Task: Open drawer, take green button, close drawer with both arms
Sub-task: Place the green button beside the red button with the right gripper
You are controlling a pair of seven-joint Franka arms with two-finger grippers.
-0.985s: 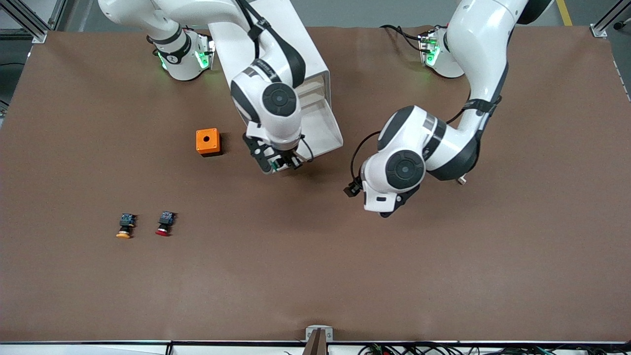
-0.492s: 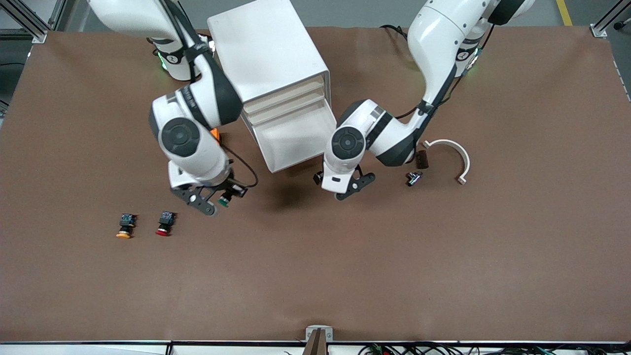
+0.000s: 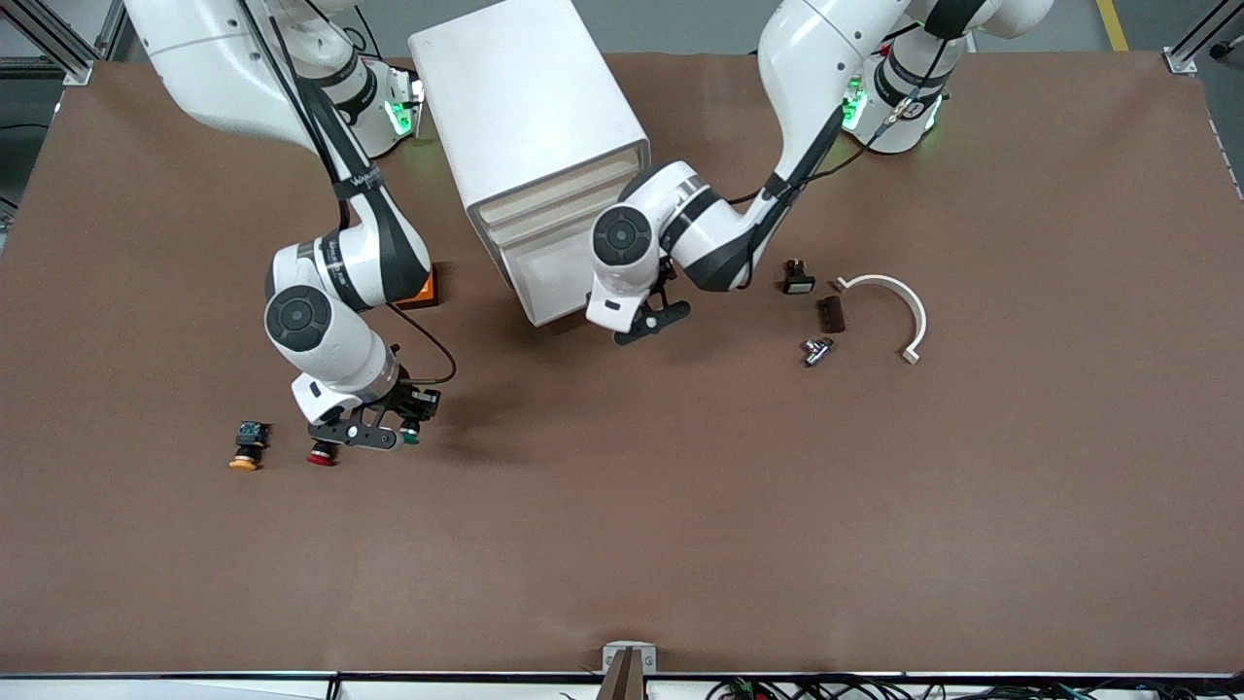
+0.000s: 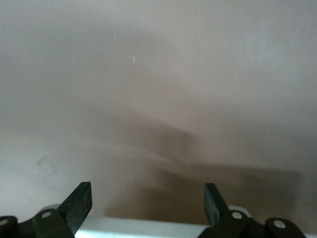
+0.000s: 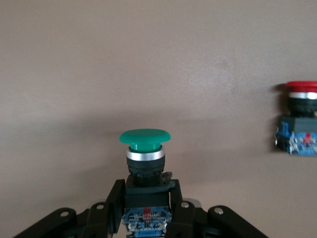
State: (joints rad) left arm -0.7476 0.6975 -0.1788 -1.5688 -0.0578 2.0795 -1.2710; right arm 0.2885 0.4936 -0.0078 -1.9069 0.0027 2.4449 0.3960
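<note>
The white cabinet (image 3: 530, 107) stands near the arms' bases, and its lowest drawer (image 3: 556, 282) is pulled out. My right gripper (image 3: 394, 428) (image 5: 147, 191) is shut on the black-and-blue body of the green-capped button (image 3: 411, 437) (image 5: 144, 138). It holds the button low over the table, beside the red-capped button (image 3: 321, 454) (image 5: 299, 119). My left gripper (image 3: 649, 316) (image 4: 147, 203) is open and holds nothing. It sits at the drawer's front corner, toward the left arm's end. A white edge (image 4: 148, 225) shows between its fingers (image 4: 79, 203).
An orange-capped button (image 3: 243, 447) lies beside the red one. An orange box (image 3: 429, 288) is partly hidden by the right arm. Toward the left arm's end lie a white curved piece (image 3: 915, 302), two small dark parts (image 3: 797, 280) (image 3: 829, 313) and a metal fitting (image 3: 814, 350).
The right arm carried the green button from the drawer to a spot beside the red button. The left arm swung in to the drawer's front corner.
</note>
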